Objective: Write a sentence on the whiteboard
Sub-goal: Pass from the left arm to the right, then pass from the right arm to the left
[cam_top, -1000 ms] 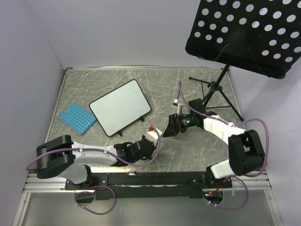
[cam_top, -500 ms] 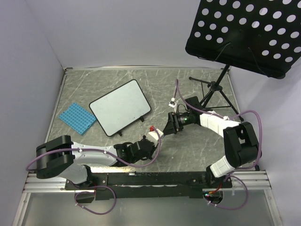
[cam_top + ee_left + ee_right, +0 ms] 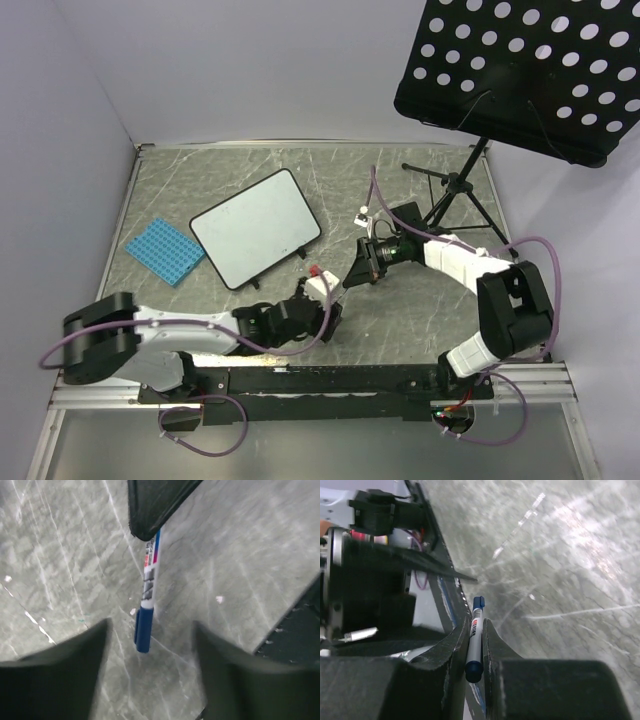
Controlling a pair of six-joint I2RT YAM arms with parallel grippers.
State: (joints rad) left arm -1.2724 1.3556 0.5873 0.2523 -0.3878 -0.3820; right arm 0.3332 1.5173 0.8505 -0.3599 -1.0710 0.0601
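- Clamping marker (image 3: 475, 650) mid-barrel in right end effector (image 3: 475, 630), jaws narrow on it, over bench (image 3: 420, 320).
- Holding left end effector (image 3: 150, 630) wide, flanking the blue capped end without touching.
- Noting whiteboard (image 3: 256, 227) blank, resting on bench, well apart to the far left; no sentence showing.
- Judging step as marker handover; next calling for uncapping, then carrying tip to board.
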